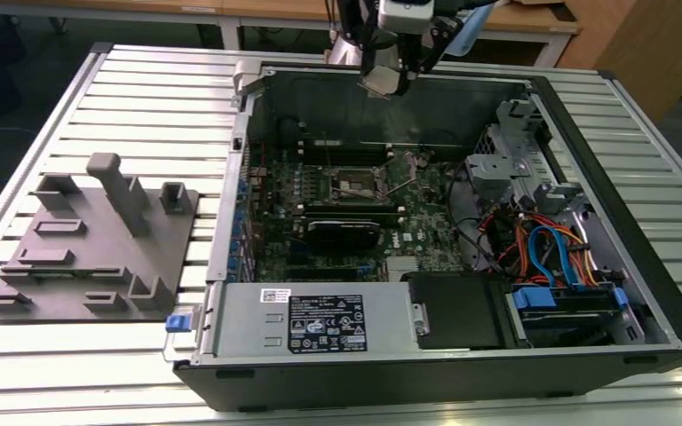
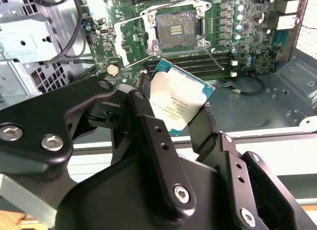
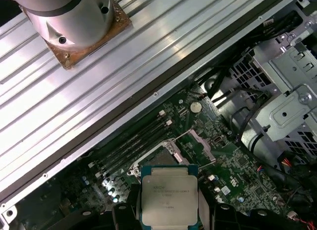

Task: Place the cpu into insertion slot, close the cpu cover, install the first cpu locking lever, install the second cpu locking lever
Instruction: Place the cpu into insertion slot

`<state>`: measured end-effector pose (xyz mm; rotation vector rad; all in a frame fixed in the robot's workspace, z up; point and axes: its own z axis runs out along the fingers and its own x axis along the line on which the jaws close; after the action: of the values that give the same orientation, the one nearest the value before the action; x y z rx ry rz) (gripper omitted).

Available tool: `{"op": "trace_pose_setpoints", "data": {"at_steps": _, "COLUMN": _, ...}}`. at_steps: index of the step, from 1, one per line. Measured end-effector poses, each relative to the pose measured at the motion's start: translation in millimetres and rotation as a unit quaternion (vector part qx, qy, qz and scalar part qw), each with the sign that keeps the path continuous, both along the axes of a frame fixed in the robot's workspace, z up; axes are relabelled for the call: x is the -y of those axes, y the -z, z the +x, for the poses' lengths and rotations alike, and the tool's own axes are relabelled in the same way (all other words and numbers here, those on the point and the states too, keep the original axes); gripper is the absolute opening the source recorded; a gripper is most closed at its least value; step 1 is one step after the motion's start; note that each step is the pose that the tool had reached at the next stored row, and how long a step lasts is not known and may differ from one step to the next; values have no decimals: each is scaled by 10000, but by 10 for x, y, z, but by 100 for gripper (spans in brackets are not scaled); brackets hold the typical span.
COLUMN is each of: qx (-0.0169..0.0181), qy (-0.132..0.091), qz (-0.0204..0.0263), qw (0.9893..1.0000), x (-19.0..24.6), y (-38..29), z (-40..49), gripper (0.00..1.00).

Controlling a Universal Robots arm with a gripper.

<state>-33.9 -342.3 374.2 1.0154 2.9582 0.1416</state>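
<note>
Second wrist view: the gripper has the cpu pinched by its edges between two black fingers, and the chip is tilted with its silver top towards the camera. It hangs above the green board, apart from the insertion slot, whose dark centre lies bare. The cpu cover is swung open just beside it. In the exterior view the gripper hovers high over the open computer case. A grey parts stand sits on the slatted table, at the exterior view's left.
</note>
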Motion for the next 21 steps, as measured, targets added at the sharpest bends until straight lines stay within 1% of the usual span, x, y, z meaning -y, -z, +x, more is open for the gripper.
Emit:
{"op": "trace_pose_setpoints", "data": {"at_steps": 1, "qx": 0, "qy": 136, "qz": 0, "qw": 9999, "x": 0, "y": 1, "z": 0, "gripper": 54}}
{"op": "trace_pose_setpoints", "data": {"at_steps": 2, "qx": 0, "qy": 301, "qz": 1, "qw": 9995, "x": 0, "y": 2, "z": 0, "gripper": 54}}
{"op": "trace_pose_setpoints", "data": {"at_steps": 4, "qx": 0, "qy": 394, "qz": 0, "qw": 9992, "x": 0, "y": 2, "z": 0, "gripper": 54}}
{"op": "trace_pose_setpoints", "data": {"at_steps": 21, "qx": 0, "qy": 437, "qz": 0, "qw": 9990, "x": 0, "y": 2, "z": 0, "gripper": 54}}
